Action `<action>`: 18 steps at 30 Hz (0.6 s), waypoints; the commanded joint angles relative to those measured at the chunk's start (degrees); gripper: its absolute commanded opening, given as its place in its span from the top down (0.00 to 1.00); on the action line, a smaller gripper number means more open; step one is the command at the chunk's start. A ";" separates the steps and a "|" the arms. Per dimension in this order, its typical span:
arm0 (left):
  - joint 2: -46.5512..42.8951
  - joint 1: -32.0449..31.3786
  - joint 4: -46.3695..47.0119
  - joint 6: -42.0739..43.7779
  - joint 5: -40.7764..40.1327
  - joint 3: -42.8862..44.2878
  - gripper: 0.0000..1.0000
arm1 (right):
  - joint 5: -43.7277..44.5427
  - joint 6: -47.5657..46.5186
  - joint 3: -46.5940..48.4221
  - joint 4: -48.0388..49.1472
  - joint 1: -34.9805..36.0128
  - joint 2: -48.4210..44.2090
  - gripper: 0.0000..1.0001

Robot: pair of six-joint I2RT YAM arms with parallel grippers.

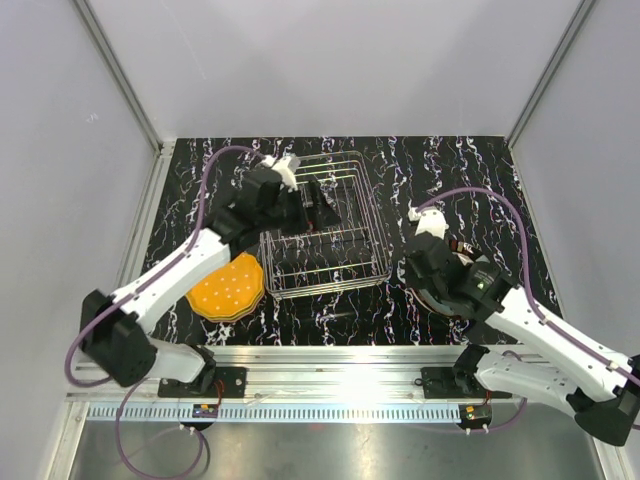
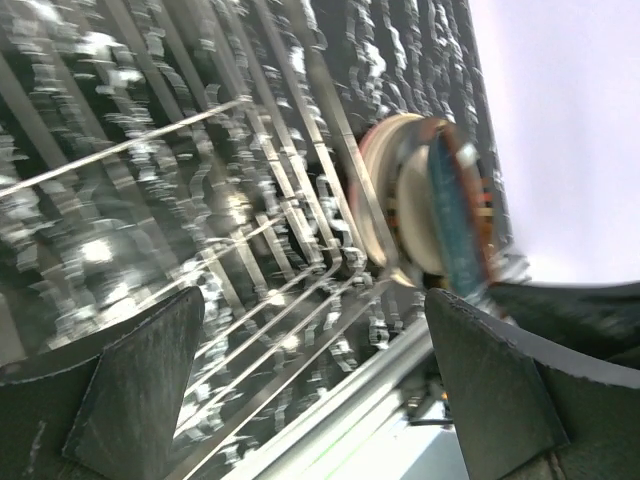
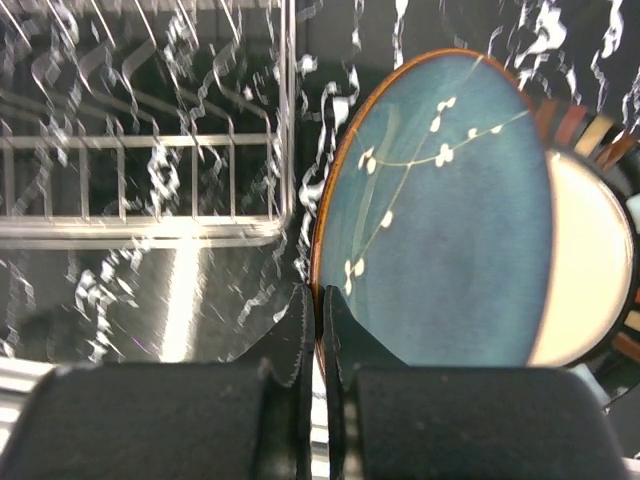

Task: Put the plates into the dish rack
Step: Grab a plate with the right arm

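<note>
Plates [image 2: 405, 200] sit stacked right of the wire rack [image 1: 325, 225] on the marbled black surface [image 1: 420, 160]; we see the right jaws pinched together on the brown rim of a glossy teal plate [image 3: 440, 210] over a cream plate [image 3: 590, 270]. Left jaws gape above the rack's thin bars. A scalloped orange dotted plate [image 1: 228, 288] lies left of it

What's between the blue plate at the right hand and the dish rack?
Nothing visible between the blue plate and the dish rack. The left hand, open, hangs over the rack's far-left part.
</note>
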 commanded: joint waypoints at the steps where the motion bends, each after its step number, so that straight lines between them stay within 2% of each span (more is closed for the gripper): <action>1: 5.91 -2.78 3.91 -4.26 4.68 8.37 0.05 | -3.89 -1.54 -2.17 7.42 0.33 -3.80 1.00; 7: 18.66 -8.84 0.75 -4.88 4.59 22.34 0.06 | -6.88 -4.27 -5.42 10.41 0.42 -6.36 1.00; 11: 24.99 -12.18 -0.84 -5.49 4.41 27.29 0.09 | -7.77 -4.97 -7.27 12.35 0.42 -8.64 1.00; 14: 28.95 -14.21 -1.19 -6.20 4.06 29.40 0.13 | -8.47 -5.50 -8.24 13.14 0.42 -9.96 1.00; 18: 35.44 -17.28 -6.45 -5.23 3.62 36.07 0.24 | -8.38 -6.03 -9.30 13.41 0.42 -11.89 1.00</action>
